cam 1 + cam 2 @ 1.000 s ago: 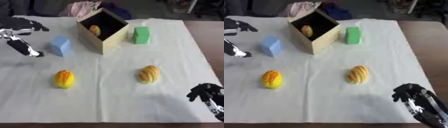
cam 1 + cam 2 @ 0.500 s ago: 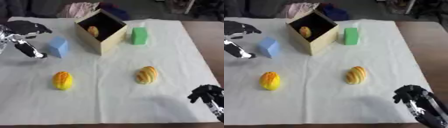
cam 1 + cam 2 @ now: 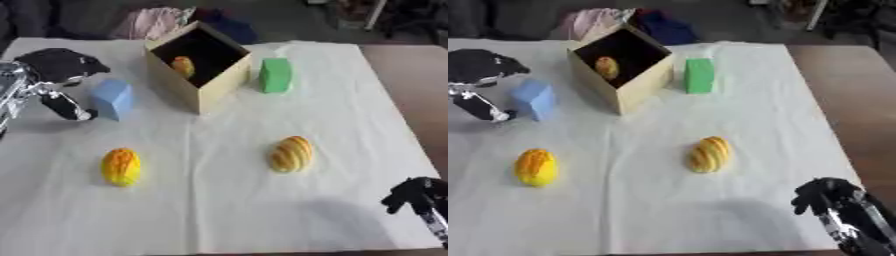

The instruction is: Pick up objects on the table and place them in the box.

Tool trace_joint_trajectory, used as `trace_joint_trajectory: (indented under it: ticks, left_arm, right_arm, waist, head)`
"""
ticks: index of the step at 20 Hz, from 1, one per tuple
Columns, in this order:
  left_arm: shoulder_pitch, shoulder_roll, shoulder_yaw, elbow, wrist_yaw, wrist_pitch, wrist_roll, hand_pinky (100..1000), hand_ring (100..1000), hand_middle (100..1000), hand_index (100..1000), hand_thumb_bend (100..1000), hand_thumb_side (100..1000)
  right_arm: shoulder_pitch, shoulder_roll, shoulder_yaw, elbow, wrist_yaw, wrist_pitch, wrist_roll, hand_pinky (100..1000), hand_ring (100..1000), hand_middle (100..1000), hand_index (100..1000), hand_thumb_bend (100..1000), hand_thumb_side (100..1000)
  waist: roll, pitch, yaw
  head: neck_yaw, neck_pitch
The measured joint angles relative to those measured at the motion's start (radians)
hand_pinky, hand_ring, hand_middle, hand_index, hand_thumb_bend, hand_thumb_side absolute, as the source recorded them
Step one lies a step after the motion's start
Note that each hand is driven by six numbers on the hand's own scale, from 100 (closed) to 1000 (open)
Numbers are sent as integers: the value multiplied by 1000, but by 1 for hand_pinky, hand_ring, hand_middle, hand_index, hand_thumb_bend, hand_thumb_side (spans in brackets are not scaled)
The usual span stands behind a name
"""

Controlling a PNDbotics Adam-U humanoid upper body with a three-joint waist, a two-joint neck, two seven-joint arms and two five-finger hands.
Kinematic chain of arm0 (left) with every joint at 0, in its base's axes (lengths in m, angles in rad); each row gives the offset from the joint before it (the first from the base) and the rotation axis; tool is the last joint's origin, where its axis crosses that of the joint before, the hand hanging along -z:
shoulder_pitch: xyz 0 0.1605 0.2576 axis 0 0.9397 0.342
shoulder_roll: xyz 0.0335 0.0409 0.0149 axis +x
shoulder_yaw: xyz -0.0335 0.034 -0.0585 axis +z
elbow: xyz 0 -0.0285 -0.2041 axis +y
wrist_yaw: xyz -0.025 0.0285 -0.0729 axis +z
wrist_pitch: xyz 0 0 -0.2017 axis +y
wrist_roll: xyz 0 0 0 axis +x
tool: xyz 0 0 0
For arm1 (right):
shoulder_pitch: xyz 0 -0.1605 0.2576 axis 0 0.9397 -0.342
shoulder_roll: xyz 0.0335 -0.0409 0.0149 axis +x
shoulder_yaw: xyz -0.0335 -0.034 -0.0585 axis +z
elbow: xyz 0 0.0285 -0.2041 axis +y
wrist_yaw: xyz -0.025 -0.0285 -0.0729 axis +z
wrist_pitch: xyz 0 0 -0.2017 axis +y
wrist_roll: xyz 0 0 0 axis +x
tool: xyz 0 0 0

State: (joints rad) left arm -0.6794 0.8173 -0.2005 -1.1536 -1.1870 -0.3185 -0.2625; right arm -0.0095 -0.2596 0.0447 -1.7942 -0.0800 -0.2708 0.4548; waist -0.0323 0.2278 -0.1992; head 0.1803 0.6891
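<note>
Left eye view gives you the white cloth [image 3: 219, 210] over the table, with bare brown tabletop [image 3: 411, 90] showing along the right side. Your box [image 3: 199, 67] sits at the far middle, upright so its dark opening faces up; its near wall hides most of the inside, and only a small yellow-orange thing [image 3: 182, 66] shows within. Behind it lies a heap of pink and dark cloth [image 3: 162, 22], partly hidden by the box.

Your left hand [image 3: 54, 67] hangs at the left edge, just beside the blue block [image 3: 113, 99], fingers spread and holding nothing; whether it touches the block is unclear. Your right hand [image 3: 826, 195] sits at the lower right corner with its arm cut off by the frame, and its fingers look curled on nothing.

A green block [image 3: 275, 75] stands right of the box, long axis running away from you. A striped orange object [image 3: 290, 153] lies near the centre, tilted slightly rightward. A yellow-orange object [image 3: 121, 166] lies lower left, roughly round.
</note>
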Motion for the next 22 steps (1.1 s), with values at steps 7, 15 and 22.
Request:
trace_joint_trajectory:
  ticks: [7,15,22]
  left_arm:
    - [-15,-1,2,2,11,4,41,891,881,863,976,341,414]
    - [-22,-27,-5,32,49,-35,-72,885,872,856,961,295,427]
    - [-32,-31,-4,35,104,-40,-141,806,701,644,808,212,375]
  right_arm:
    - [-6,0,0,0,0,0,0,617,483,451,642,100,564]
    - [-8,1,0,0,0,0,0,618,483,451,642,100,565]
    - [-9,1,0,0,0,-1,0,618,483,451,642,100,564]
  waist:
    - [0,6,-10]
    - [0,7,-19]
    - [0,7,-22]
  head:
    - [55,-13]
    - [109,-17]
    - [125,-22]
